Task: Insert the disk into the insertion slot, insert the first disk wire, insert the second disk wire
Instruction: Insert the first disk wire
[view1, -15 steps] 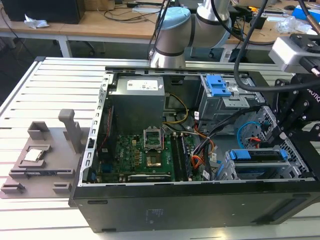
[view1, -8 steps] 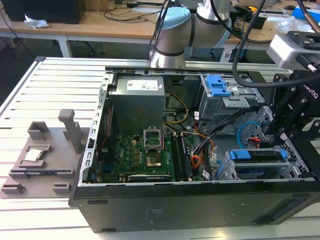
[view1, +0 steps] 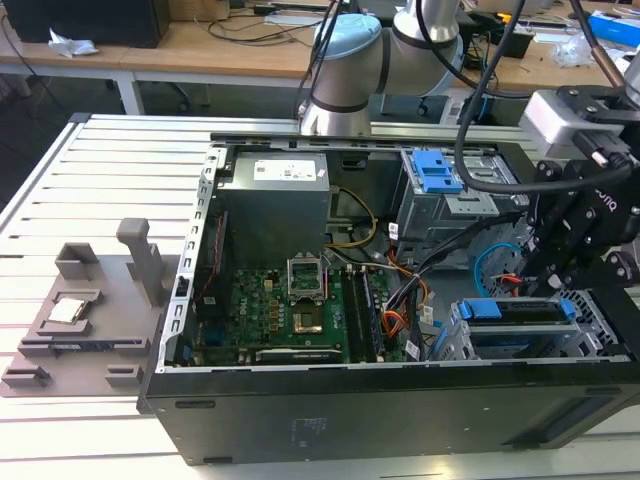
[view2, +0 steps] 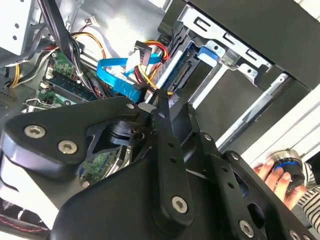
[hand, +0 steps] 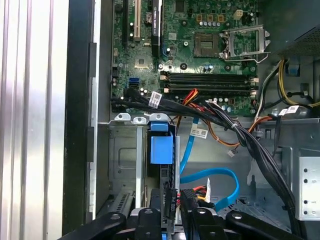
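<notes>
One disk sits in the one insertion slot at the computer case's near corner, on the exterior view's right. The single gripper hangs at the disk's cabled end beside one blue cable and one red-yellow wire bundle, with little free room. The gripper is part open.

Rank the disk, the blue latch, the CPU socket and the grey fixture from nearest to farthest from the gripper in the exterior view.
1. disk, right beside the gripper.
2. blue latch, on the taller grey cage.
3. CPU socket, mid-motherboard.
4. grey fixture, at the exterior view's far left.
</notes>
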